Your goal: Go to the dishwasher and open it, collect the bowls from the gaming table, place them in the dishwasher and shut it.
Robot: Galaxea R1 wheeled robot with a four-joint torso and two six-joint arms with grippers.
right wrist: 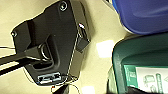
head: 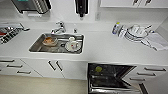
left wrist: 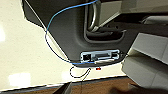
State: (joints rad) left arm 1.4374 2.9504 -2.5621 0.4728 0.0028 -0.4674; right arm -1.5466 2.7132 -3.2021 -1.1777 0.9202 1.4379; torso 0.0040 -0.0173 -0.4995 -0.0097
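Below and to the right at about five o'clock, the grey stainless-steel dishwasher (head: 112, 77) stands open, one lime-green translucent plastic bowl (head: 98, 69) already inside its dark interior. Opening's done; I judge closing remains, perhaps another bowl. Jaw state: cannot tell, either arm.

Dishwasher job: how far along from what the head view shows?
Done: the dishwasher stands open under the counter, and something lime green, likely a bowl, sits inside. In hand: nothing that I can see. Left: the door is still to close; whether both bowls are in, I cannot tell.
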